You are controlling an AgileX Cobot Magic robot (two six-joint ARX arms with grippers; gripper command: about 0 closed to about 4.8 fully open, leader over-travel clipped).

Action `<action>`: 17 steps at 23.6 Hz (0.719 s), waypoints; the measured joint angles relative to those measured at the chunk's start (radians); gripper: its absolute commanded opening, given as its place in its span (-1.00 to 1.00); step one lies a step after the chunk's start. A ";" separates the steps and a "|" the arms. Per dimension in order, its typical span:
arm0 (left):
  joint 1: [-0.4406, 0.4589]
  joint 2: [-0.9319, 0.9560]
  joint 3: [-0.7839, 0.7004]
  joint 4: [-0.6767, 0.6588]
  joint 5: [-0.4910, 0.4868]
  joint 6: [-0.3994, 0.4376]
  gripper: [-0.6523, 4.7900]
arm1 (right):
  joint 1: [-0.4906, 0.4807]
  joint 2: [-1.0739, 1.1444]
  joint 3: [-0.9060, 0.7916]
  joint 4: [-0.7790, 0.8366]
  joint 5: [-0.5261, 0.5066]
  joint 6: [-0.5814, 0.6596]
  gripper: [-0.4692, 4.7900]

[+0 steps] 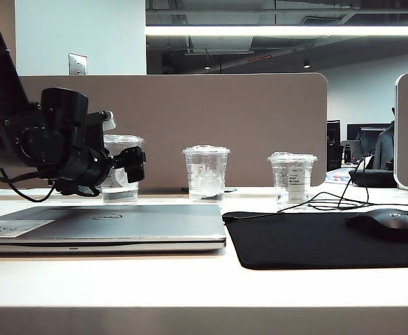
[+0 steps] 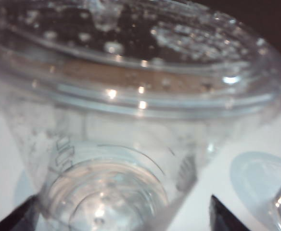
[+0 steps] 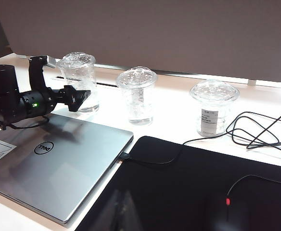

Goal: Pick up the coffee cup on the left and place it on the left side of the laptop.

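The coffee cup [image 1: 123, 171], a tall clear lidded cup, stands leftmost on the white table behind the closed silver laptop [image 1: 106, 223]. My left gripper [image 1: 135, 165] is level with its side, jaws open, and the cup [image 2: 131, 120] fills the left wrist view between the two dark fingertips [image 2: 15, 217], which stand either side of its lower part without pressing it. From the right wrist view the left gripper [image 3: 66, 79] reaches over the laptop [image 3: 58, 159] to the cup [image 3: 78, 79]. My right gripper [image 3: 123, 211] hovers over the black mouse pad, fingers together, holding nothing.
Two shorter clear cups [image 1: 205, 171] [image 1: 292, 178] stand in a row right of the coffee cup. A black mouse pad [image 1: 316, 241] with a mouse [image 1: 389, 223] lies right of the laptop, cables [image 1: 337, 202] behind it. A beige divider [image 1: 246, 125] closes the back.
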 measured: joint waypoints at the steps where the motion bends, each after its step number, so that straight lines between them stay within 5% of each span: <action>1: 0.002 0.017 0.018 0.000 -0.005 0.000 1.00 | 0.000 0.000 0.000 0.000 0.000 0.000 -0.83; 17: 0.007 0.105 0.146 -0.011 -0.016 0.000 1.00 | 0.000 0.051 0.000 0.045 -0.051 0.000 -0.83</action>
